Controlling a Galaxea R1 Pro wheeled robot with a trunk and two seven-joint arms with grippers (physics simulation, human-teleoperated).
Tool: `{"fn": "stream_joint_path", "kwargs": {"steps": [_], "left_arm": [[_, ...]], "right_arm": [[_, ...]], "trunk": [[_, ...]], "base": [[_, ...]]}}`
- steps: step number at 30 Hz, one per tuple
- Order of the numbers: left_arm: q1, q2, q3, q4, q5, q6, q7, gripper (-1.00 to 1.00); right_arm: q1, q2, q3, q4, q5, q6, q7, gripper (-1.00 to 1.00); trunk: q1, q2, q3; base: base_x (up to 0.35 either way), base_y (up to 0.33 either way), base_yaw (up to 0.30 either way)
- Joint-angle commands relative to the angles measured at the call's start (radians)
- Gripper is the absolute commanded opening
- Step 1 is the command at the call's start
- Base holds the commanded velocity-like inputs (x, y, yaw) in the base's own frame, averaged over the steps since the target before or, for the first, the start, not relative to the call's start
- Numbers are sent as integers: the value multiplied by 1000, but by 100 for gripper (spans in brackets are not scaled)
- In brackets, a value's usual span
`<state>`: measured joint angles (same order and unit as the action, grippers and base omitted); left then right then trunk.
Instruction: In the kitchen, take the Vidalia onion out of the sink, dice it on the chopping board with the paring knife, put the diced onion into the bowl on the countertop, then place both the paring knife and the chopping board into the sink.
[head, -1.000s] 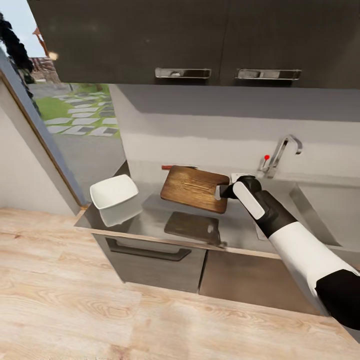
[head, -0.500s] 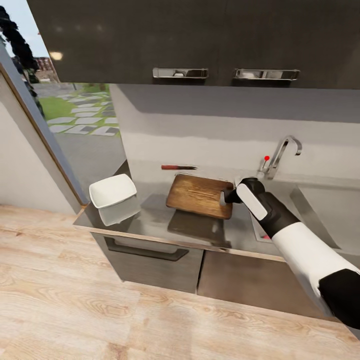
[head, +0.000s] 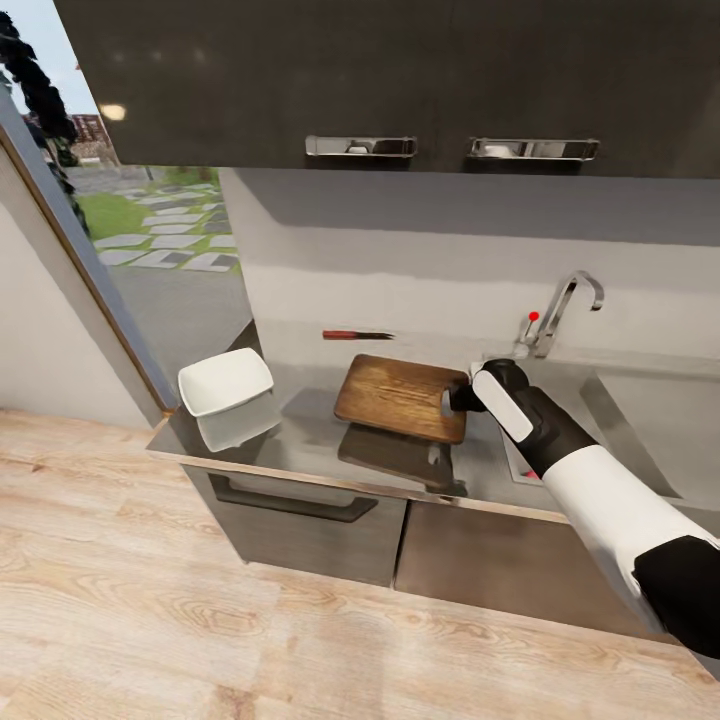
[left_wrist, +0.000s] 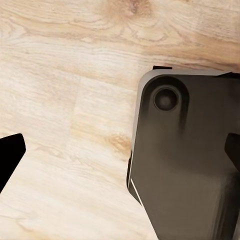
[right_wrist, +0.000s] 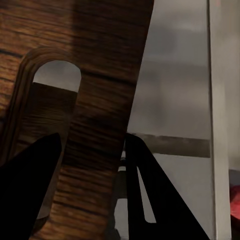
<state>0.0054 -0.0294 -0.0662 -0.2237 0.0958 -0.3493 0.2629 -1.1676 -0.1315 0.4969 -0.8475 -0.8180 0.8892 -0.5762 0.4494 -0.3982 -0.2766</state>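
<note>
The surface (head: 300, 440) runs grey and glossy from the window end to the sink (head: 640, 420), which lies off to the right under the tap (head: 560, 310).

The board (head: 402, 397) is lifted clear of that steel, tilted, its reflection showing beneath it. It looks stiff and fairly heavy for its size, a solid wooden slab that will not flex, so held by one end it will want to swing down (a firm grip matters more than a gentle one). The right tool (head: 450, 400) pinches its right edge; in the right wrist view the two dark fingers (right_wrist: 30, 185) close on the wood strip (right_wrist: 95, 165) beside the handle slot, a sensible place to hold.

The bowl (head: 226, 381) sits at the left end, well apart from the board; glossy, likely slippery and breakable.

The knife (head: 355, 335) lies flat at the back by the wall, beyond the board. Light and slim, best taken by its red handle.

The left tool (left_wrist: 120, 150) hangs over the floor, its tips spread wide.
</note>
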Motion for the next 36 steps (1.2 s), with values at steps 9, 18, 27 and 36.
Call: {"fn": "stream_joint_path", "kwargs": {"steps": [9,18,27,36], "left_arm": [[0,0,-7,0,11,-2,4,100],[1,0,-8,0,12,-2,4,100],[0,2,-7,-2,12,-2,4,100],[0,3,-7,-2,12,-2,4,100]], "right_arm": [[-1,-5,5,7,-11,2,50,-100],[-1,-7,6,7,-10,2,53,-100],[-1,-6,6,7,-10,3,53,-100],[-1,-3,14,26,-10,2,53,-100]], "trunk": [[1,-2,-2],[1,-2,-2],[1,-2,-2],[1,-2,-2]], "base": [[0,0,0],[0,0,0],[0,0,0],[61,-54,0]]}}
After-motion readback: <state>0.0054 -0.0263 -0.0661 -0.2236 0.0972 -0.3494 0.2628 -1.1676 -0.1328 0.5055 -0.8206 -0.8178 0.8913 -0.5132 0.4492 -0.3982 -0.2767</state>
